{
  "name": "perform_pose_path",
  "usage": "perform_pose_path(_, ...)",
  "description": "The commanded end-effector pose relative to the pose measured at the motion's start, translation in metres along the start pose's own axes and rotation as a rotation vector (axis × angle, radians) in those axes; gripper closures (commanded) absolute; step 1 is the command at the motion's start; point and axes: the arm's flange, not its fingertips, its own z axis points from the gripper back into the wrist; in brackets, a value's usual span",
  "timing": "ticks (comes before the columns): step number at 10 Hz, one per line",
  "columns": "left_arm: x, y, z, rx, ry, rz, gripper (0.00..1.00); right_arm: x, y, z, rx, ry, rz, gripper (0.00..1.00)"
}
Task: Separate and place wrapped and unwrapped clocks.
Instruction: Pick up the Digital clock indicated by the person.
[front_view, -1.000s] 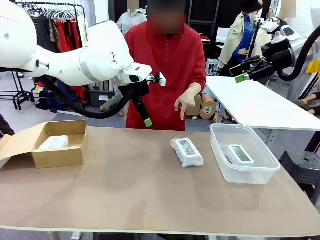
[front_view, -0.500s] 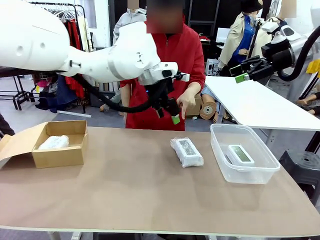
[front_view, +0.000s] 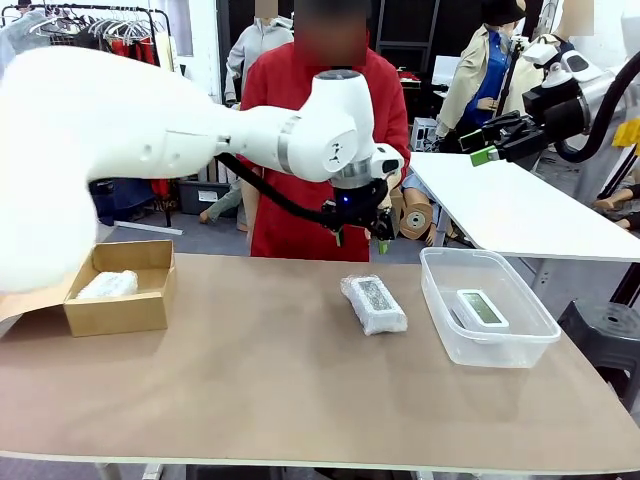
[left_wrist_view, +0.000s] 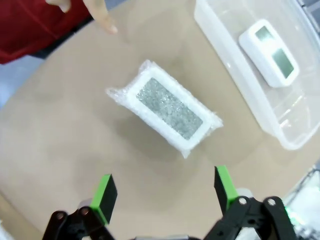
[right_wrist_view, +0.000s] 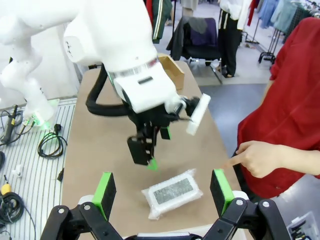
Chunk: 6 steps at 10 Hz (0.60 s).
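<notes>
Left tool (front_view: 362, 238) hangs over the middle of the tabletop (front_view: 250, 390), right of centre in the front view, pointing down with its pads apart and nothing between them. Directly below it, just right of centre frame, lies a wrapped clock (front_view: 373, 303), flat on the tabletop, dark face up through the crinkly film.

In the left wrist view that wrapped clock (left_wrist_view: 165, 107) sits mid-frame on a diagonal, above the left tool (left_wrist_view: 164, 192), whose 2 green pads stand wide on either side, well clear of it. At the top left edge there, a person's finger (left_wrist_view: 102, 17) points down near the tabletop, apart from the bundle.

On the right of the front view, a clear bin (front_view: 440, 320) holds the bare clock (front_view: 481, 307), screen up. On the far left, an open cardboard box (front_view: 120, 315) holds a 2nd wrapped clock (front_view: 108, 285).

Right tool (front_view: 476, 146) is up in the upper right, off beyond the tabletop edge, pads spread, holding nothing. In the right wrist view its pads (right_wrist_view: 105, 192) frame the wrapped clock (right_wrist_view: 171, 192) far below, with the person's hand (right_wrist_view: 257, 157) pointing from the right.
</notes>
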Motion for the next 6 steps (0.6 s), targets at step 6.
perform_pose_path(6, 0.025, 0.006, -0.027, -0.025, 0.039, 0.108, 0.00, 0.001, 0.001, 0.001, 0.007, -0.003, 0.018, 0.00)
